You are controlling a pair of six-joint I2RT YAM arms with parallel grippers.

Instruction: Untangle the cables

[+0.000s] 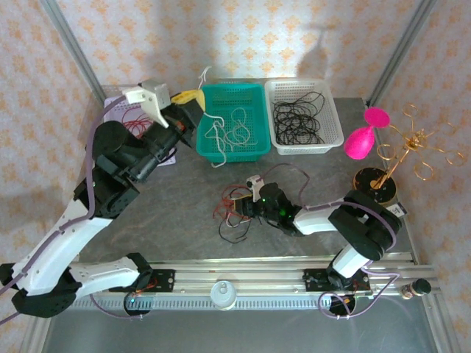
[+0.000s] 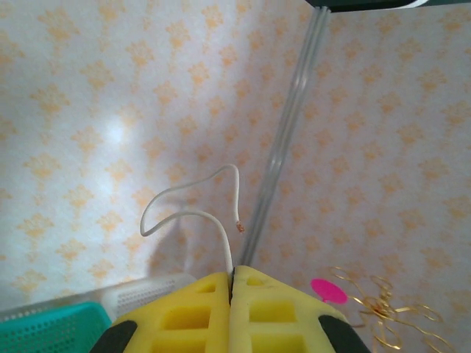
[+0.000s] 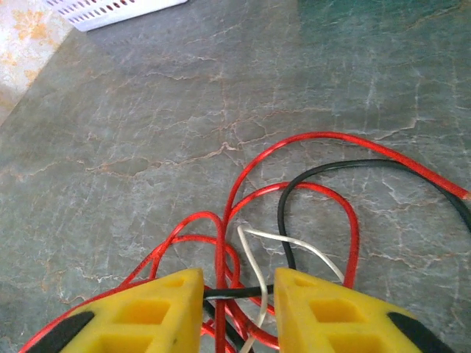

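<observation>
Black and white cables [image 1: 298, 118] sit sorted in baskets [image 1: 298, 82]; my left fingers [image 2: 221, 285] pinch one white cable [image 2: 184, 213], my right fingers [image 3: 190, 285] gape astride the remaining tangle [image 1: 237, 209].

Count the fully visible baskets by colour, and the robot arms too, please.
Teal basket: 1
White basket: 1
Robot arms: 2, the left arm and the right arm
Total: 4
</observation>
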